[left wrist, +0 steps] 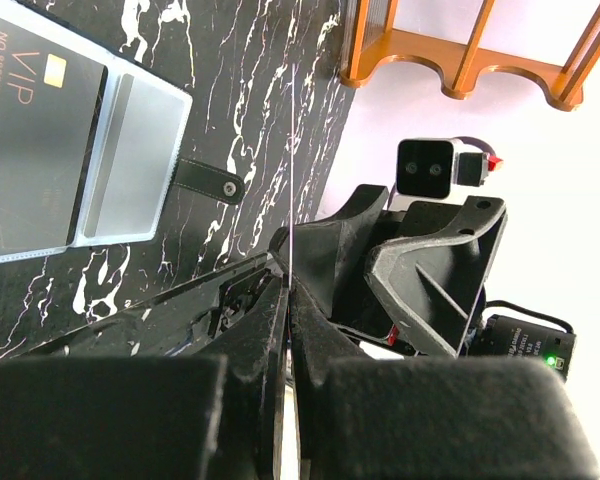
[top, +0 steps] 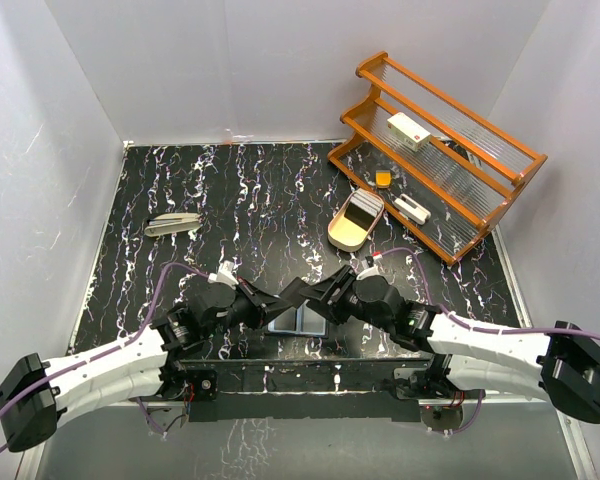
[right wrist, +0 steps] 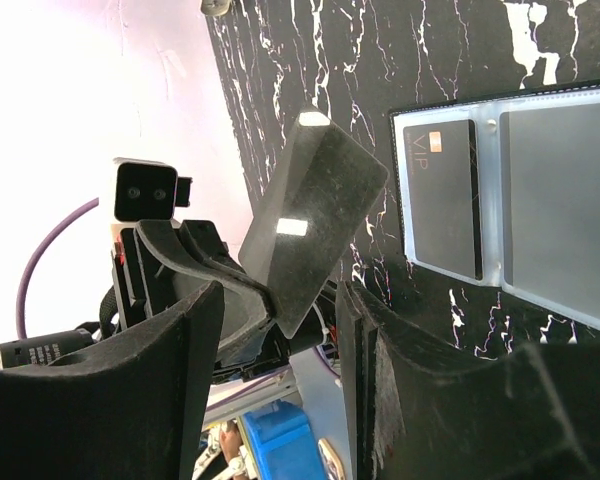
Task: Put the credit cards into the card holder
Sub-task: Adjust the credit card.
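Remote handover: I am pinching a credit card on edge in the left gripper, presenting it just ahead of the right gripper with its fingers spread, the open card holder lying below.

Black marbled table, open card holder, cream tray, wooden rack, grey item

Card holder cropped at edge.
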`<state>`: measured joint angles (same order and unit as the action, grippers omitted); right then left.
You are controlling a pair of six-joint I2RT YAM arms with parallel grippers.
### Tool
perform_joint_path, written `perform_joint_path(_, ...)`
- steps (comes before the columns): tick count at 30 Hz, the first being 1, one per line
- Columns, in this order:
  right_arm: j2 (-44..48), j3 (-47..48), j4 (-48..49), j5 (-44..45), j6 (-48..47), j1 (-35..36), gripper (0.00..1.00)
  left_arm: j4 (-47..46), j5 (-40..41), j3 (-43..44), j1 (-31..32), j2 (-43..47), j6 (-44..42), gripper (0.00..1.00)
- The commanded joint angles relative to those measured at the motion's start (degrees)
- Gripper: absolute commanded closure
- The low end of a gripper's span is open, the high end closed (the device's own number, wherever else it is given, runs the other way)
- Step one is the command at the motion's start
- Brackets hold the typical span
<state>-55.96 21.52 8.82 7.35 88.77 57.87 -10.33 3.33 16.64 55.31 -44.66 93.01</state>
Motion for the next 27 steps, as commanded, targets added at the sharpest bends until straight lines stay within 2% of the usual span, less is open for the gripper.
perform_joint_path(1, -0.3, 1.6, 2.6, 0.7, 2.2, 0.2, 0.53, -2.4, -0.5, 0.1, 0.6, -0.6, -0.3, 1.00)
perform_joint_path(5, 0.3, 2.1, -0.1, 2.0, 3.3, 0.4, 0.53, -2.7, -0.1, 0.2, 0.8, -0.6, -0.6, 1.00)
perform_joint_path(11, 2.7, 1.1, 1.8, 4.3, 3.5, 0.4, 0.67, -6.2, -1.3, -0.6, 1.1, -1.8, 0.2, 1.00)
perform_joint_path(18, 3.4, 1.4, 2.1, 4.8, 3.6, 0.5, 0.71, -10.0, -1.9, -1.1, 2.0, -3.3, 0.6, 1.00)
perform_joint_path(24, 4.4, 1.0, 3.2, 5.9, 0.0, 0.5, 1.00, -11.0, -1.9, -1.6, 2.5, -3.5, 0.8, 1.00)
perform_joint_path(27, 5.2, 0.5, 4.7, 5.9, -2.9, 0.5, 1.00, -11.6, -2.4, -1.9, 2.6, -3.3, 0.6, 1.00)
